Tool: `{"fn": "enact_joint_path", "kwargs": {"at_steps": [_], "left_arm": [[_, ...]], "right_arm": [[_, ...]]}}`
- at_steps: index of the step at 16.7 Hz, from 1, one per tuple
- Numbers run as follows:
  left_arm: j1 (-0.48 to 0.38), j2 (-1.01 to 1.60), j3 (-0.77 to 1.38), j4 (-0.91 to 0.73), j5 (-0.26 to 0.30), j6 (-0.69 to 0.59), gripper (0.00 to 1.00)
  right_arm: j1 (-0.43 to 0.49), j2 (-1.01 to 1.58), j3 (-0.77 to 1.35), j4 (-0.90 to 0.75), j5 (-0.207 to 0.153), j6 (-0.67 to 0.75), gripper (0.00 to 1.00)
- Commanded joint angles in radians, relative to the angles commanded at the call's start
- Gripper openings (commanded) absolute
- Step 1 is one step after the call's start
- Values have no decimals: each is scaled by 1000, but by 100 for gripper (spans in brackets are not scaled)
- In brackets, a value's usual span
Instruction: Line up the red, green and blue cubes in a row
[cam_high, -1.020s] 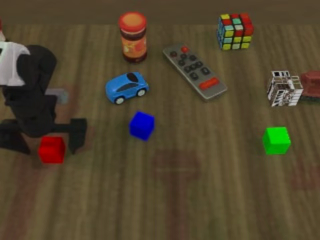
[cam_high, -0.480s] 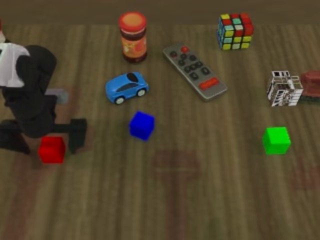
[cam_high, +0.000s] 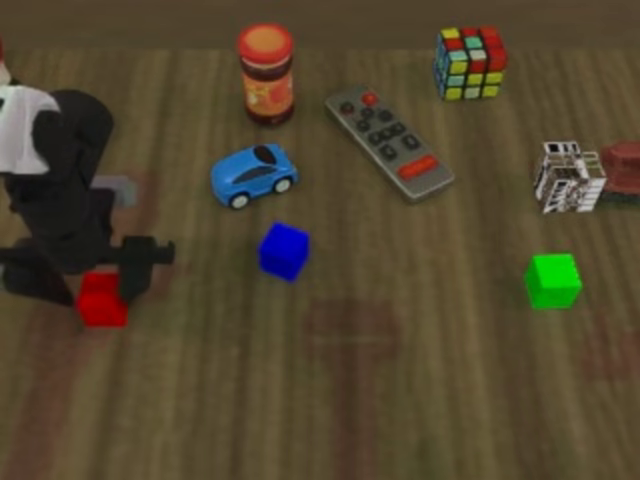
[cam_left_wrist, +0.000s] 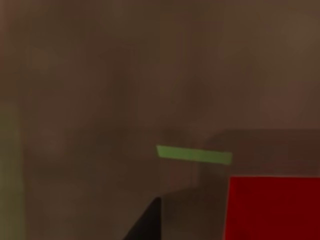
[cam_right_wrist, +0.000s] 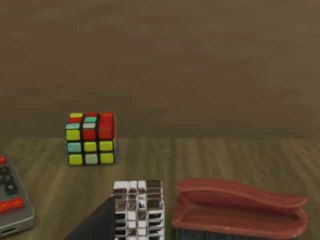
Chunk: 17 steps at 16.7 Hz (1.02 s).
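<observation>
Gripping the red cube (cam_high: 102, 298), left fingers (cam_high: 140, 262); top and right wrist views show a brush (cam_right_wrist: 240, 210).

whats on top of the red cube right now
The left gripper sits over the red cube, fingers closed in on its sides. The cube's back part is hidden under the arm.

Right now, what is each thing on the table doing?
Left gripper: shut on the red cube.
Red cube: held between the fingers, at the table's left.
Blue cube: free, on the table.
Green cube: free, at the right.
Toy car: on its wheels.
Jar: upright, lid on.
Remote: lying flat.
</observation>
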Motion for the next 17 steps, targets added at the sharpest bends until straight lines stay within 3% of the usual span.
{"fn": "enact_joint_path", "kwargs": {"at_steps": [2, 3, 12, 17], "left_arm": [[0, 0, 0, 0, 0, 0, 2], [0, 0, 0, 0, 0, 0, 0], [1, -41, 17, -22, -5, 3, 0], [13, -104, 94, -172, -5, 0, 0]], "right_arm": [[0, 0, 0, 0, 0, 0, 100], [0, 0, 0, 0, 0, 0, 100], [0, 0, 0, 0, 0, 0, 100], [0, 0, 0, 0, 0, 0, 100]]}}
